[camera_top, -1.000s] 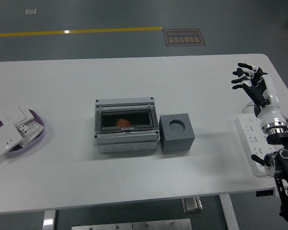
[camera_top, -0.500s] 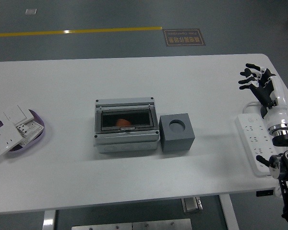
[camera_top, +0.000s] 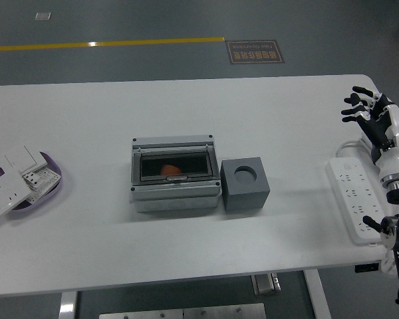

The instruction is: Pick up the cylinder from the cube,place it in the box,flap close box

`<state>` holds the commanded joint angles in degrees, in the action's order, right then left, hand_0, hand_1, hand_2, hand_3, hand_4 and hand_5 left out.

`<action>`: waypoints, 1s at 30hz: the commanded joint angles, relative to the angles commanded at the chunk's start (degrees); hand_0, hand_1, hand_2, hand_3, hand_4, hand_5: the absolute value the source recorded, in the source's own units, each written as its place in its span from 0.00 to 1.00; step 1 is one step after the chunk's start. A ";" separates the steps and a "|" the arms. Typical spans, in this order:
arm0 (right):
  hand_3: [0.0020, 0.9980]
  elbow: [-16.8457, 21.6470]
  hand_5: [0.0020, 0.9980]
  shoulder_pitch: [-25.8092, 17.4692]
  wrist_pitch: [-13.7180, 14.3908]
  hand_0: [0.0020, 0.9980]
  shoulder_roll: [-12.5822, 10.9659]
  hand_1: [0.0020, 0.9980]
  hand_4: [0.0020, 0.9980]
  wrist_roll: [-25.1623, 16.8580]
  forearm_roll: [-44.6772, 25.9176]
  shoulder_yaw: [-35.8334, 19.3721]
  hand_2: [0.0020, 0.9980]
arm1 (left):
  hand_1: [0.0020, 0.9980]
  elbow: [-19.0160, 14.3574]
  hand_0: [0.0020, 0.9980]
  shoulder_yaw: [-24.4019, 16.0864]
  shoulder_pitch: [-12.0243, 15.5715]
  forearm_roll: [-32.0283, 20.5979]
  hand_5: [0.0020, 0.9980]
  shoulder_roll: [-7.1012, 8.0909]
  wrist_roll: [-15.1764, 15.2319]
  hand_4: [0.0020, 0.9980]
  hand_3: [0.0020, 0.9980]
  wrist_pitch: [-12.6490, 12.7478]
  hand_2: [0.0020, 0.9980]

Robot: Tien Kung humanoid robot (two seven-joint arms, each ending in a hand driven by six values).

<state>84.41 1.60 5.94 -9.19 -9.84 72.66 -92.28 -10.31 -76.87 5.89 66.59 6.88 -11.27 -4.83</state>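
Right hand [camera_top: 371,116] sits at the far right edge of the frame, upper right of the table, its 5 fingers [camera_top: 354,100] spread apart and pointing toward the left, with nothing in its hold. Its white forearm runs down the right edge, passing over a white power strip [camera_top: 351,199] that lies along the table's right side.

Near the middle of the white table [camera_top: 186,252] stands the grey box [camera_top: 176,174]. Its clear flap is down over the opening, and through the dark window an orange shape shows, which looks to be the cylinder [camera_top: 171,169] lying inside; its form is too blurred to make out further. Touching or just beside the box, to its right, is the dark grey cube [camera_top: 245,184], with a round hole in its top face that holds nothing. Hand and cube are well apart.

Over at the left edge of the frame a purple dish [camera_top: 53,189] carries several white wall switches and sockets [camera_top: 13,179], some hanging out past its rim.

Beyond the table's far edge, at the top of the frame, grey floor shows with a yellow line [camera_top: 106,44] across it and a dark floor sign [camera_top: 255,51] up toward the centre right.
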 joint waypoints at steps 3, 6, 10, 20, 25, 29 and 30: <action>0.66 0.44 0.43 0.09 -0.11 0.44 -0.22 0.48 0.69 -0.12 -0.57 0.33 0.59 | 0.66 0.00 0.64 0.22 -0.28 -0.30 0.29 -0.02 0.15 0.72 0.64 -0.02 0.58; 0.66 1.00 0.43 0.25 -0.31 0.45 -0.38 0.48 0.69 -0.34 -1.40 0.54 0.59 | 0.66 0.00 0.64 0.16 -0.46 -0.24 0.29 -0.08 0.16 0.72 0.64 -0.03 0.58; 0.66 1.96 0.43 0.22 -0.79 0.45 -0.75 0.49 0.69 -0.39 -2.11 0.44 0.59 | 0.66 0.00 0.64 0.04 -1.02 0.04 0.29 0.01 0.22 0.72 0.64 -0.07 0.58; 0.67 1.88 0.43 -0.97 -3.25 0.49 -2.28 0.57 0.69 -3.26 -5.76 -0.64 0.62 | 0.66 0.00 0.64 0.00 -2.58 0.58 0.29 0.82 0.49 0.72 0.64 -0.20 0.58; 0.68 1.74 0.33 -1.14 -3.65 0.69 -2.57 0.65 0.75 -3.51 -6.16 -1.22 0.68 | 0.67 0.00 0.64 -0.34 -2.40 0.63 0.29 0.88 0.26 0.72 0.64 -0.11 0.58; 0.69 1.51 0.24 -1.19 -3.63 0.71 -2.32 0.68 0.78 -3.47 -6.20 -1.53 0.69 | 0.67 0.00 0.64 -0.59 -2.34 0.62 0.28 0.93 0.16 0.72 0.64 -0.03 0.58; 0.69 1.46 0.24 -1.19 -3.60 0.71 -2.27 0.68 0.78 -3.49 -6.21 -1.59 0.69 | 0.67 0.00 0.64 -0.59 -2.36 0.56 0.28 0.95 0.18 0.72 0.64 -0.02 0.58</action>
<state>85.87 0.41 2.34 -11.47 -13.33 66.44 -93.87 -10.31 -77.46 3.53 67.15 7.83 -11.09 -4.85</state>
